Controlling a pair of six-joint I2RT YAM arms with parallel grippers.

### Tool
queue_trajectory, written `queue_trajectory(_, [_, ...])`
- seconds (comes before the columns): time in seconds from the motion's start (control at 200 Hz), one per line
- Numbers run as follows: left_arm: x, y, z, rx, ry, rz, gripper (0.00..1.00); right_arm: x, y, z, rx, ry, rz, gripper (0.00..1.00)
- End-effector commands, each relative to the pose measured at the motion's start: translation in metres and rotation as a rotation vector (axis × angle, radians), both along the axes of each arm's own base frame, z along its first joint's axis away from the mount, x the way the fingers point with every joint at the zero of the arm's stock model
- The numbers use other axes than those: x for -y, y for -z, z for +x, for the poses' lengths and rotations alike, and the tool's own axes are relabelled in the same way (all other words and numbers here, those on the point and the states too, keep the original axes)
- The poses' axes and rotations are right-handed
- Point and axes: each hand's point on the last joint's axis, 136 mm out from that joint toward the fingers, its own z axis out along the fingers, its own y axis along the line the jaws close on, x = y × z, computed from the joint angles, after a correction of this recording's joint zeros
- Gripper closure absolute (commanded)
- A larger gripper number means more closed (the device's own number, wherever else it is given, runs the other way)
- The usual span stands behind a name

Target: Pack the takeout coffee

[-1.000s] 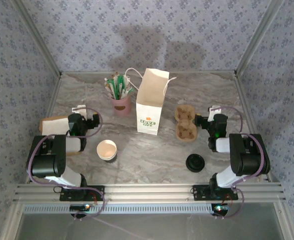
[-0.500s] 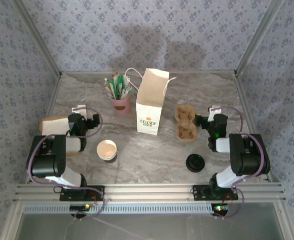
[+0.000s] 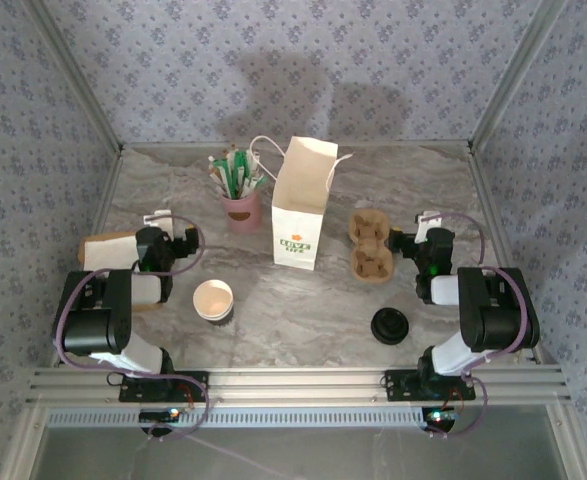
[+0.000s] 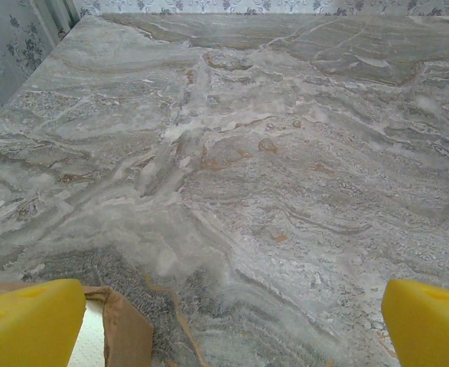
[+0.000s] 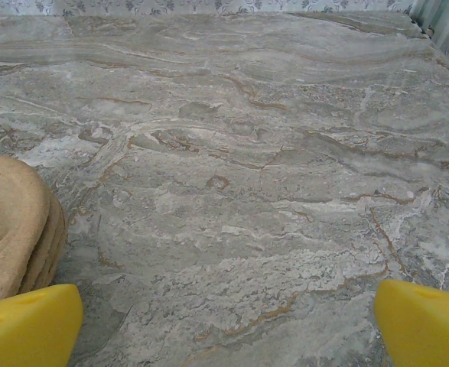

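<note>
Nothing moved since the earlier frames; both arms sat parked. Left gripper (image 3: pixel 161 235) had its jaws wide apart and empty, over the marble table (image 4: pixel 232 153), with brown paper (image 4: pixel 125 332) by its left pad. Coffee cup (image 3: pixel 213 299) stood open and unlidded, front-left of centre. White bag (image 3: pixel 301 205) stood upright mid-table. Cardboard carrier (image 3: pixel 370 245) lay right of the bag. Black lid (image 3: pixel 389 325) lay loose near the right arm, well apart from the cup. Right gripper (image 3: pixel 428 238) was also spread wide and empty, just beside the carrier.
</note>
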Motion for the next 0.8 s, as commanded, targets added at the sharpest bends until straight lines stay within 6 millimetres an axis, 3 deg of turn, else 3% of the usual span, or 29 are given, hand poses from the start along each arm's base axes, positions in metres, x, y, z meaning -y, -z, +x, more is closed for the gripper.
queue_trajectory(0.0, [0.0,-0.006,0.006,0.021,-0.002,-0.014,0.01,0.001,-0.009,0.006,0.021,-0.004,-0.009,0.0])
queue_trajectory(0.435, [0.0,-0.006,0.006,0.019,0.0,-0.011,0.01,0.001,-0.008,0.006,0.02,-0.005,-0.006,0.0])
queue_trajectory(0.545, [0.0,-0.018,0.009,-0.014,-0.012,0.003,0.0,0.001,-0.009,0.005,0.027,-0.002,-0.01,0.0])
queue_trajectory(0.689, [-0.015,-0.036,-0.003,0.04,-0.119,0.026,0.0,0.009,-0.03,-0.003,0.076,0.057,-0.034,0.0])
queue_trajectory(0.794, [-0.01,-0.053,-0.007,0.068,-0.107,0.041,0.01,0.009,-0.053,-0.011,0.109,0.073,-0.048,0.0])
